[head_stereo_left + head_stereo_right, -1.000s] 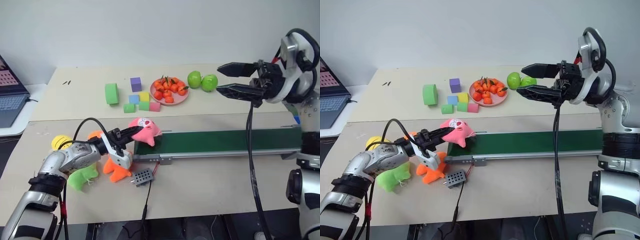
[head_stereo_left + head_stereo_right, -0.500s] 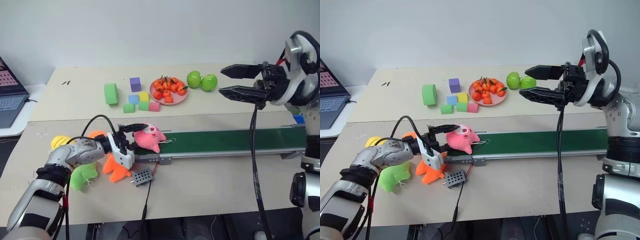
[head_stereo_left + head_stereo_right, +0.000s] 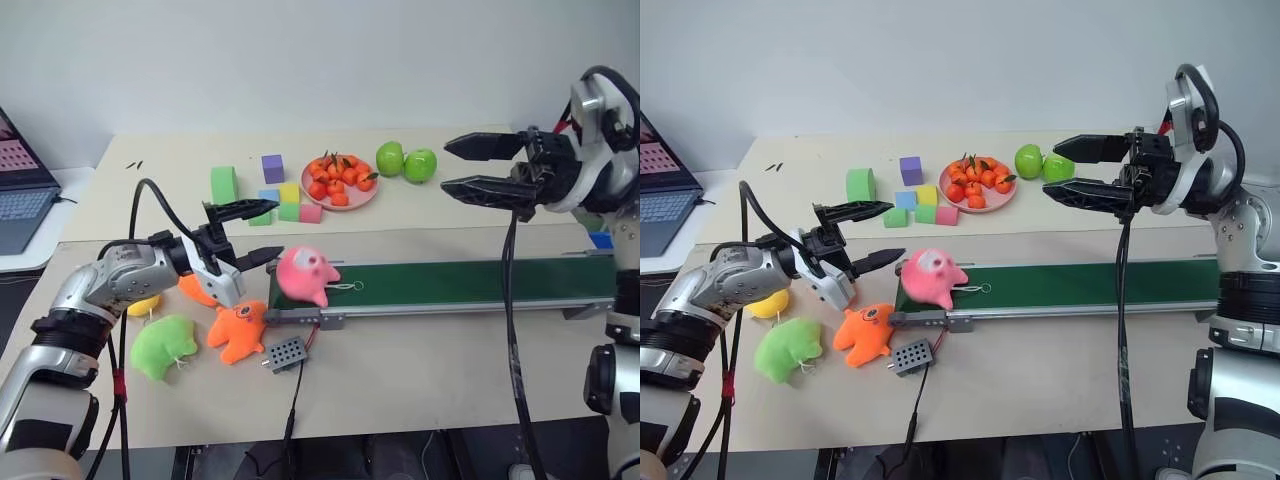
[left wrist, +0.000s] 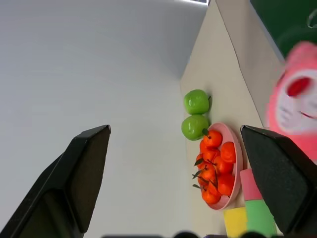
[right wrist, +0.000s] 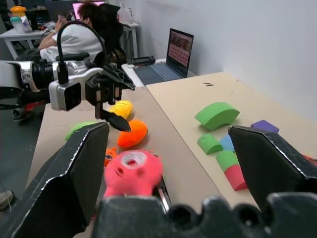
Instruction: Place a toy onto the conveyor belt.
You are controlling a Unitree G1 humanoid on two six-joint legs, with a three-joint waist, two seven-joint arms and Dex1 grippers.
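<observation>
While the toy (image 3: pixel 304 277) sits on the left end of the conveyor belt (image 3: pixel 470 282), partly over the grey frame edge, the left gripper (image 3: pixel 247 234) hangs just to its left and a little above, apart from it, with its 2 black fingers spread wide and nothing between them. Beside the belt's end lie an orange plush (image 3: pixel 236 333) and a lime-green plush (image 3: pixel 163 346). The right gripper (image 3: pixel 451 167) is held well above the belt's right half, pointing left, its jaws parted and empty.

From the left wrist camera, the toy's printed face (image 4: pixel 296 101) fills one edge, with 2 green apples (image 4: pixel 195 114) and a pink plate of oranges (image 4: pixel 218 168) beyond. The right wrist camera adds a seated person (image 5: pixel 79 35) at a far desk, which the head views leave out.
</observation>
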